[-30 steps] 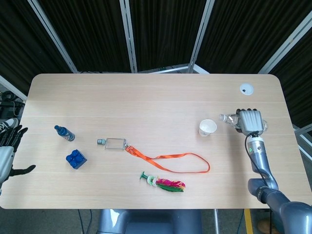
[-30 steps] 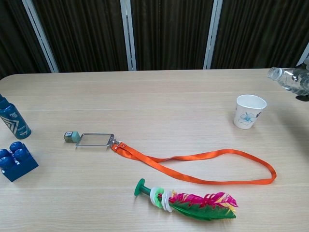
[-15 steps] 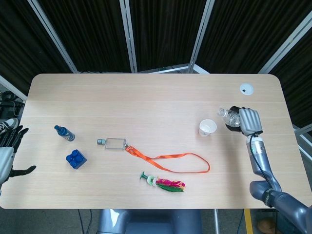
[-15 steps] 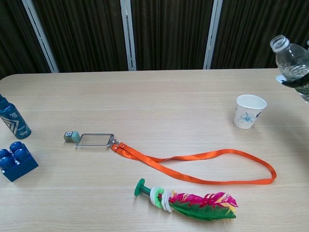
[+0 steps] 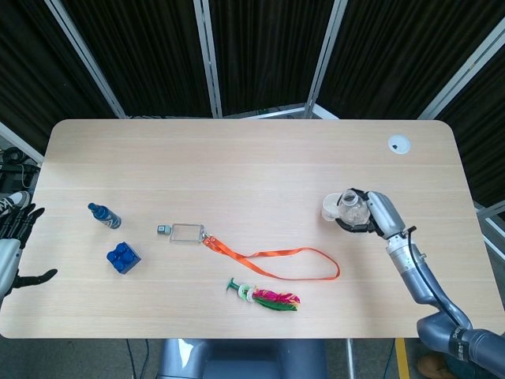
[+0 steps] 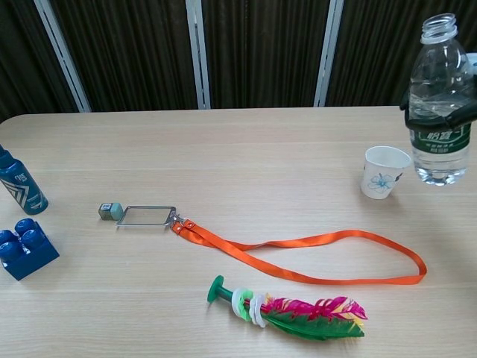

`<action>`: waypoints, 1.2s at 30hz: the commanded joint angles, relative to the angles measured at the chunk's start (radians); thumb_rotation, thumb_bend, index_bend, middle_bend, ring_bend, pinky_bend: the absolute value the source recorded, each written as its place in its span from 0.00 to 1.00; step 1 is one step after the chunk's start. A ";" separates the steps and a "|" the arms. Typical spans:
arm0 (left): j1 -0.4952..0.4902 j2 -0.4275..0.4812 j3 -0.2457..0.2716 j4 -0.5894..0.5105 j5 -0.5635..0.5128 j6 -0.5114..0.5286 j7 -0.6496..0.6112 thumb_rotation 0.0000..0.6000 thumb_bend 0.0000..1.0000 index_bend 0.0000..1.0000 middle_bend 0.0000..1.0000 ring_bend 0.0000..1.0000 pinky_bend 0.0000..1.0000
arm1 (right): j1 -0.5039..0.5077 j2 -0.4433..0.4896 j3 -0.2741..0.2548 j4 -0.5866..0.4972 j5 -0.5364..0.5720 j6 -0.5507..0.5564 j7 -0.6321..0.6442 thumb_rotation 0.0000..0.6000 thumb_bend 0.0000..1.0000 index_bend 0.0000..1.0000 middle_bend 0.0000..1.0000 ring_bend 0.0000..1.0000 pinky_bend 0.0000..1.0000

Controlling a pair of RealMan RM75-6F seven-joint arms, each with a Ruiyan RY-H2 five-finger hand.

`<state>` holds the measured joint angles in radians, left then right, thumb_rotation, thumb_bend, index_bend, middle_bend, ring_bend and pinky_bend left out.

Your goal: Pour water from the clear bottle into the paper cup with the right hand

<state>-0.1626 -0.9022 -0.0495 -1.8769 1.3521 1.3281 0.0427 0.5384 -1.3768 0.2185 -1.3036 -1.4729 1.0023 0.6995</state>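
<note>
The clear bottle [image 6: 438,71] stands upright in the air with no cap on and water low in it. My right hand [image 6: 456,113] grips it around the middle, just above its green label. It hangs right beside the white paper cup [image 6: 385,171], slightly to the right of it and higher. From the head view the bottle [image 5: 349,207] overlaps the cup [image 5: 330,207], with my right hand [image 5: 372,213] gripping it from the right. My left hand [image 5: 14,237] is at the table's left edge, holding nothing, fingers spread.
A small blue bottle [image 6: 19,183] and a blue brick [image 6: 26,248] sit at the left. A badge holder [image 6: 145,215] with an orange lanyard [image 6: 313,242] lies mid-table, and a feathered toy [image 6: 298,306] near the front. A white disc [image 5: 398,143] lies at the back right.
My right hand has lifted the bottle from a tilted, nearly lying pose to upright. It has carried the bottle left, closer to the cup. The left hand has stayed still.
</note>
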 commanded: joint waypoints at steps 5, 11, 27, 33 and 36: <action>-0.007 -0.007 -0.003 0.006 -0.019 -0.014 0.012 1.00 0.04 0.00 0.00 0.00 0.00 | 0.051 -0.102 -0.064 0.045 -0.095 0.021 0.107 1.00 0.40 0.49 0.60 0.57 0.50; -0.016 -0.018 -0.008 0.013 -0.044 -0.029 0.033 1.00 0.04 0.00 0.00 0.00 0.00 | 0.090 -0.186 -0.063 0.091 -0.092 0.019 0.113 1.00 0.40 0.49 0.60 0.57 0.50; -0.028 -0.025 -0.019 0.027 -0.084 -0.049 0.038 1.00 0.04 0.00 0.00 0.00 0.00 | 0.175 -0.402 0.004 0.323 0.052 -0.064 0.091 1.00 0.43 0.50 0.60 0.57 0.50; -0.032 -0.027 -0.018 0.029 -0.088 -0.059 0.039 1.00 0.04 0.00 0.00 0.00 0.00 | 0.172 -0.423 -0.004 0.366 0.054 -0.053 0.115 1.00 0.42 0.49 0.60 0.56 0.50; -0.033 -0.029 -0.017 0.029 -0.089 -0.061 0.045 1.00 0.04 0.00 0.00 0.00 0.00 | 0.168 -0.427 -0.010 0.377 0.050 -0.047 0.130 1.00 0.36 0.49 0.60 0.55 0.49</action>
<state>-0.1956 -0.9309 -0.0665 -1.8478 1.2636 1.2676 0.0870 0.7079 -1.8021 0.2106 -0.9298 -1.4214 0.9529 0.8260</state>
